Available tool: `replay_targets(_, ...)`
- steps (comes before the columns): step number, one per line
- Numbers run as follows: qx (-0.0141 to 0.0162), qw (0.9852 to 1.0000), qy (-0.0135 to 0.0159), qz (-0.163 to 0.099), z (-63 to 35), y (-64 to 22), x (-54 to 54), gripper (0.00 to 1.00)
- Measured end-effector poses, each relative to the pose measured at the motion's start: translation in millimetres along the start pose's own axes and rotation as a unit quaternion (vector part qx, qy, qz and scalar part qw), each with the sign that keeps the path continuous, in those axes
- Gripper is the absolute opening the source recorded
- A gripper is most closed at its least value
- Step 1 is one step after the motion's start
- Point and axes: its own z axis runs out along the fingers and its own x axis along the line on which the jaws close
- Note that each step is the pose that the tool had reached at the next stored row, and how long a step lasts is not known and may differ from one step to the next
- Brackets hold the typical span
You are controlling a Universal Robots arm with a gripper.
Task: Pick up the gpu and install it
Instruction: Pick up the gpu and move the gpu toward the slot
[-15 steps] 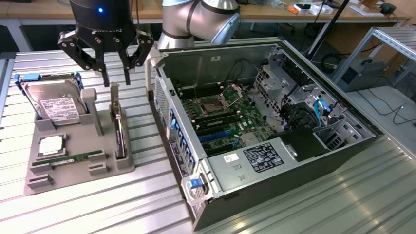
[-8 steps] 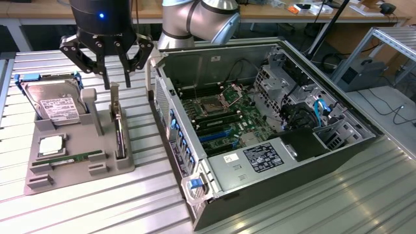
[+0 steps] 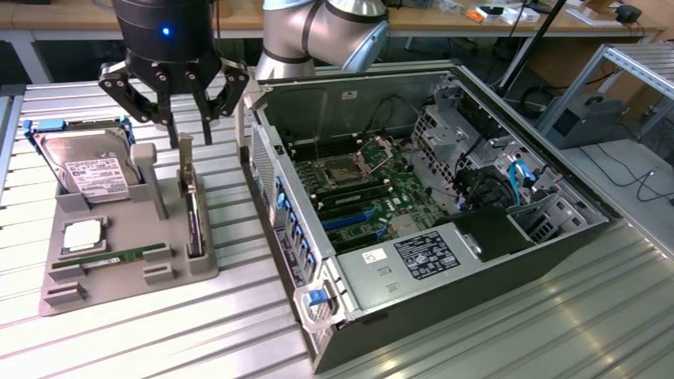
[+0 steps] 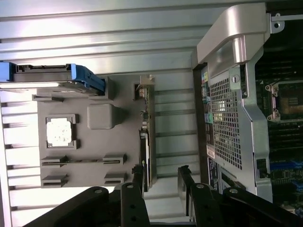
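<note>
Grey moulded holder (image 3: 116, 288) on the ribbed metal table (image 3: 211, 339), by the exterior view. Upright on edge in the holder's long slot, on the side toward the open computer case (image 3: 421, 197): the gpu (image 3: 191, 201), thin and black. Above the holder, close to the gpu: the black tool (image 3: 179, 118), fingers spread apart, gripping nothing. Also on the holder: 1 hard drive (image 3: 95, 170) propped in its cradle, 1 square processor (image 3: 82, 235) in a shallow pocket, 1 green memory stick (image 3: 116, 257) standing on edge beside it.

By the wrist view, the holder (image 4: 99, 142) from overhead. Along the holder's edge nearest the case (image 4: 227, 109): the gpu (image 4: 146, 137), on its long edge, pale bracket at the holder's hard-drive (image 4: 47, 75) end. Between lens and holder: the tool (image 4: 161, 175), 2 dark fingertips (image 4: 138, 176) apart, nothing clamped, no contact with the card.
</note>
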Motion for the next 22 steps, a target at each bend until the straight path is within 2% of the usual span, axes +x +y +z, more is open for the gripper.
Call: replay_targets(22, 0.0000, 1.0000, 0.0000, 0.000, 11.6, -0.5, 0.4, 0.42)
